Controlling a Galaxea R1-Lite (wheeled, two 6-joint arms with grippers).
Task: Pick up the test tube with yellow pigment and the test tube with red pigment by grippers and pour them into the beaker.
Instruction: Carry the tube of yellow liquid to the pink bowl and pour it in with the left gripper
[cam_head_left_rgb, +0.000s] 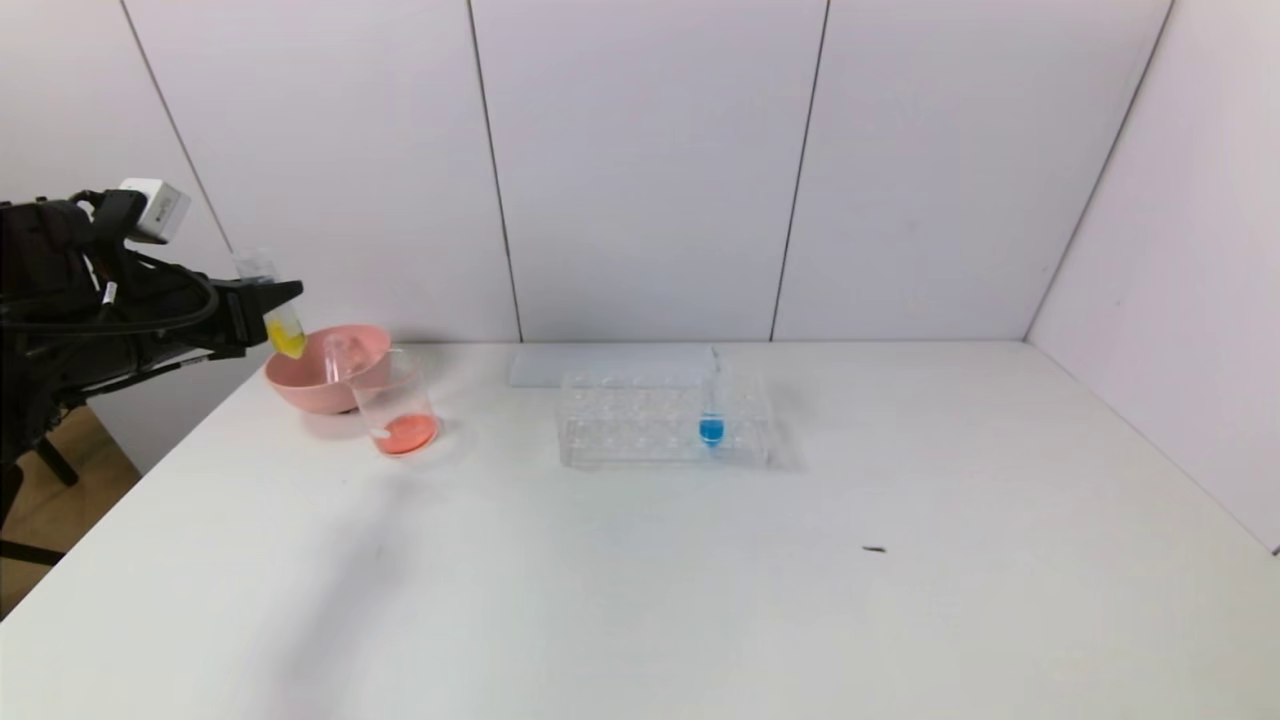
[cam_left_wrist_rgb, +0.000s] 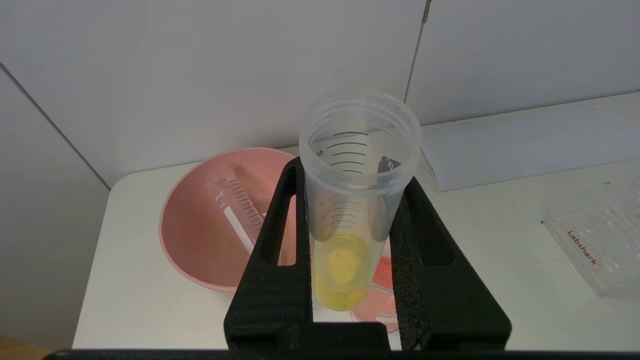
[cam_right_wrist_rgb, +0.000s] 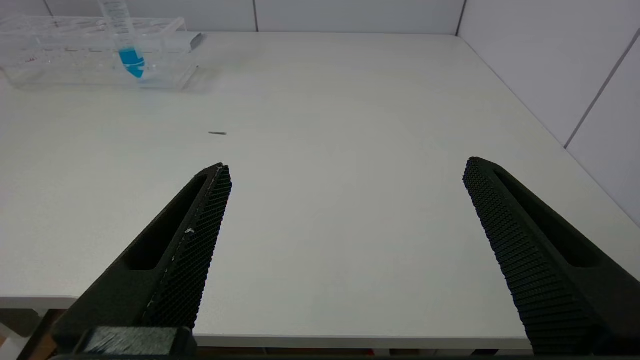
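Left hand (cam_head_left_rgb: 275, 300) grips the yellow tube (cam_head_left_rgb: 280, 325) near the pink bowl (cam_head_left_rgb: 310, 385). Beaker (cam_head_left_rgb: 400, 410) holds red liquid. Right hand (cam_right_wrist_rgb: 345, 210) gapes wide, holding nothing.

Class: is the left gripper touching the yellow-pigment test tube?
Touching. The left wrist view shows the left gripper with both pads pressed against the yellow-pigment test tube.

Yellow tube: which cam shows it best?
Left wrist view: the test tube with yellow pigment stands large mid-frame, clamped in the left gripper. Head view shows it small. Right wrist view misses it.
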